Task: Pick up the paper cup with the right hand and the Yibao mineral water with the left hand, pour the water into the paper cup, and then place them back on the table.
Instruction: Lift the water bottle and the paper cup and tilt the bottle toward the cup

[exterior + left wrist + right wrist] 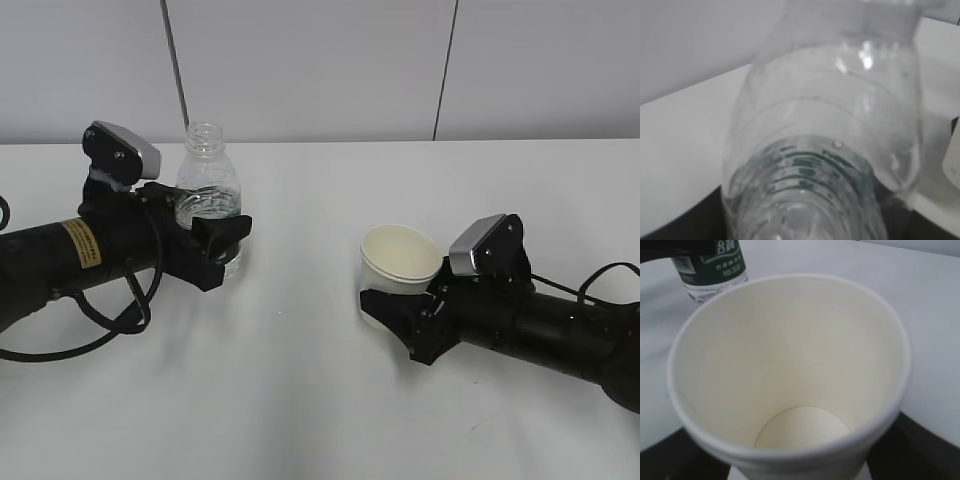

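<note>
The Yibao mineral water (208, 190) stands capless on the white table (300, 400) at the left, with water (210, 208) in its lower half. My left gripper (215, 245) is shut on its labelled body, and the bottle fills the left wrist view (830, 125). The paper cup (400, 262) sits right of centre, tilted slightly right, and is dry and empty inside (790, 350). My right gripper (400, 315) is shut on its lower part. I cannot tell if the cup touches the table. The right wrist view also shows the bottle's green label (715, 265).
Grey wall panels (320, 60) rise behind the table's far edge. The left arm's black cable (100, 335) loops on the table at the left. The right arm's cable (600, 272) arches at the far right. Bare tabletop lies between the bottle and the cup.
</note>
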